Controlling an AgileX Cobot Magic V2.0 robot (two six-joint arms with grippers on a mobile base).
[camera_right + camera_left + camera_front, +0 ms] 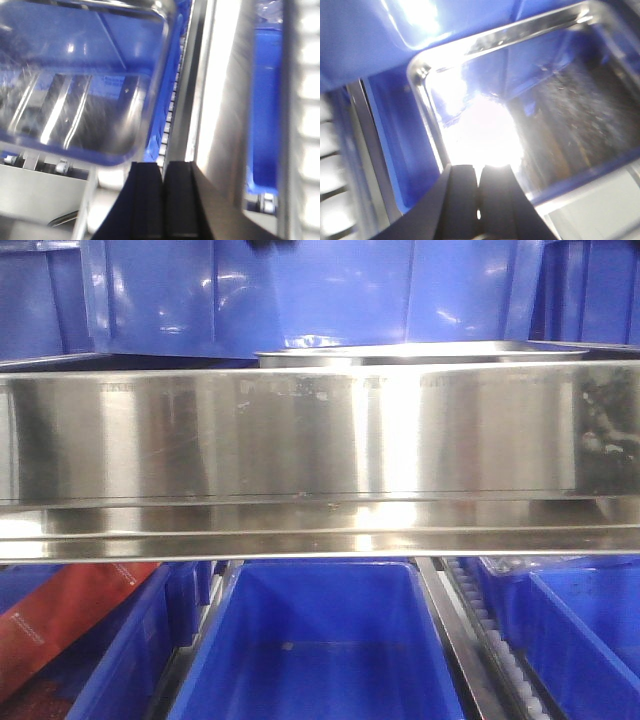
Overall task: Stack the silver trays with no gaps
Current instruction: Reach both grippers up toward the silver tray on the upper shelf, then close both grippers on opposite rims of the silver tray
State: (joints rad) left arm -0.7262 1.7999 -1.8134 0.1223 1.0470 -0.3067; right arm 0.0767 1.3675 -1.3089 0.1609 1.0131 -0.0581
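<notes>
1. Front view, lower left: a red flat pack (60, 625) lies tilted in a blue bin (120, 660).
2. Front view, centre: a broad steel rail (300, 440) spans the full width. The silver tray (420, 353) sits behind the rail's upper edge, right of centre. Only its level rim shows.
3. Front view, lower right: a roller track (492, 645) runs between two more blue bins.
4. Left end effector (480, 170): the fingers are clenched, with only a thin slit between them. It sits at the near corner of the silver tray (560, 115), which rests inside a blue bin (395, 150). Contact with the rim cannot be determined.
5. Right end effector (163, 166): the fingers are likewise clenched, just beside a rounded corner of the silver tray (75, 100). Nothing shows between the fingers.
</notes>
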